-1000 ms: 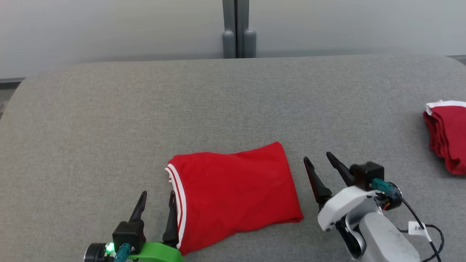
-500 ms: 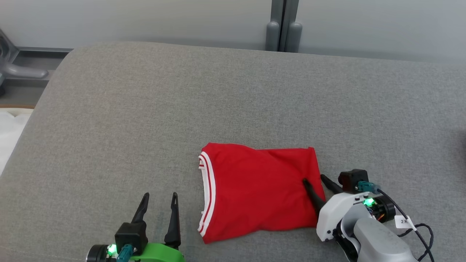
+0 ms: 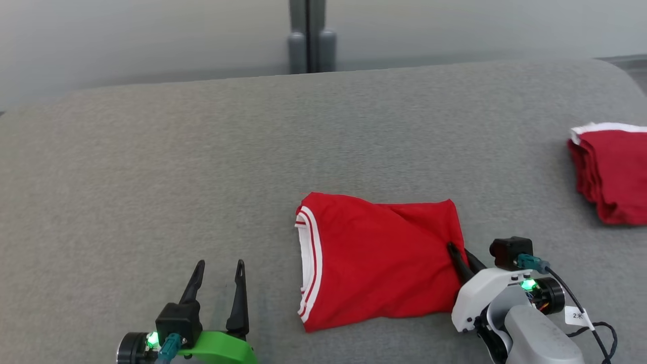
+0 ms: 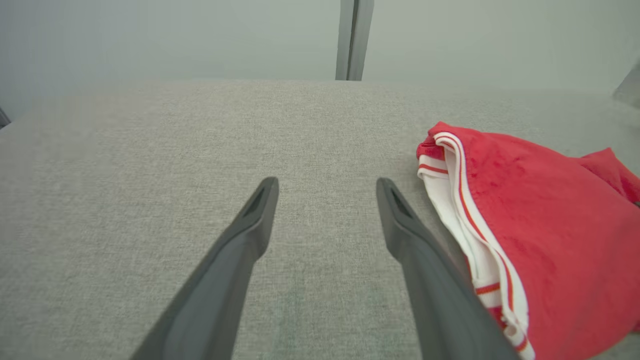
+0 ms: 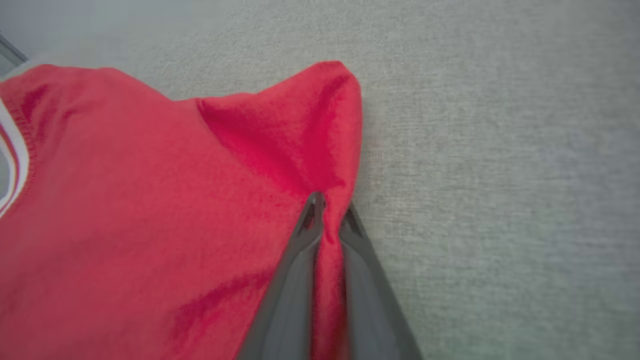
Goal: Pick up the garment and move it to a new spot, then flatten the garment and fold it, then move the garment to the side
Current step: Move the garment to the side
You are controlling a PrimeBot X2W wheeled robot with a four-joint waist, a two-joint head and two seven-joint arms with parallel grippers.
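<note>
Foreground: left gripper (image 3: 220, 264) held wide, empty, just left of garment (image 3: 379, 258). Right gripper (image 3: 458, 248) pinched narrow on garment's right edge. Garment laid mid-cushion (image 3: 202, 151), long axis left-right, striped trim pointed left. Folding judged done; move aside judged begun, not finished. Red bundle (image 3: 606, 172) seen far right, well apart.

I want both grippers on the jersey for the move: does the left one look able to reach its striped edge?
Probably yes: the left gripper stands open beside the jersey, only bare cushion before its striped edge.
</note>
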